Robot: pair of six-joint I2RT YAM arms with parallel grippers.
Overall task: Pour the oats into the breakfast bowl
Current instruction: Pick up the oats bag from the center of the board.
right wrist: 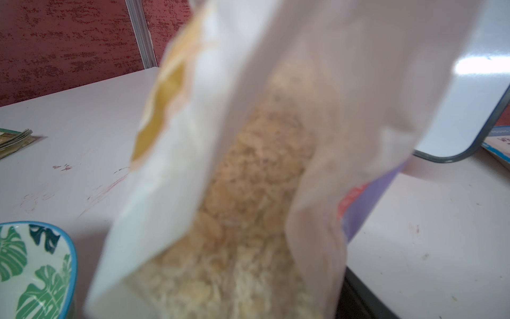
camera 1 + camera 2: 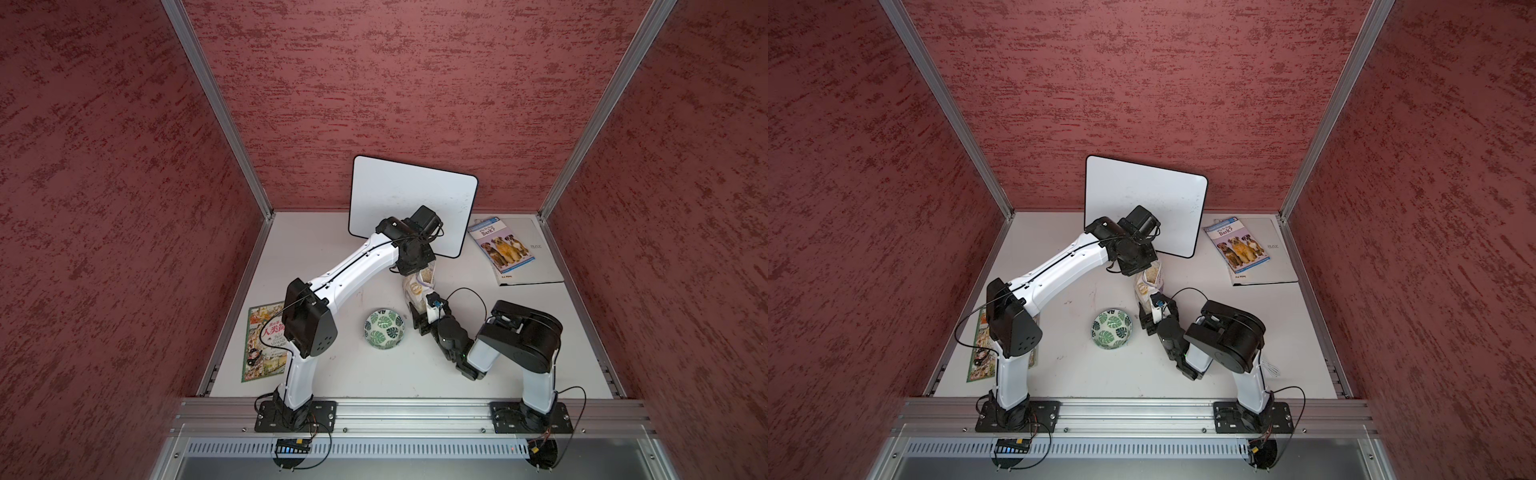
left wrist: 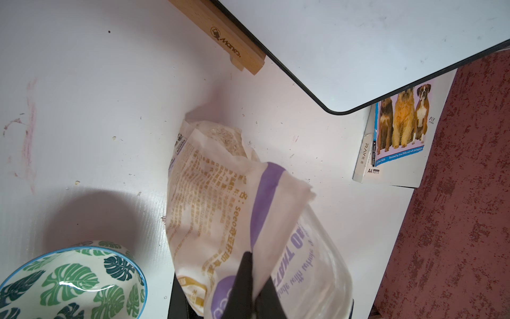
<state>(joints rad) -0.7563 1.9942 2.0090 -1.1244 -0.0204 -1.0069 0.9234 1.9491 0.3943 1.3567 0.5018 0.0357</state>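
Oats pouch (image 2: pixel 417 289) pinched by L end effector (image 3: pixel 252 279), wrist down.

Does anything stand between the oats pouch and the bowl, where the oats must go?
Nothing visible does. Only bare table lies between the pouch and the bowl, which stands close beside it.
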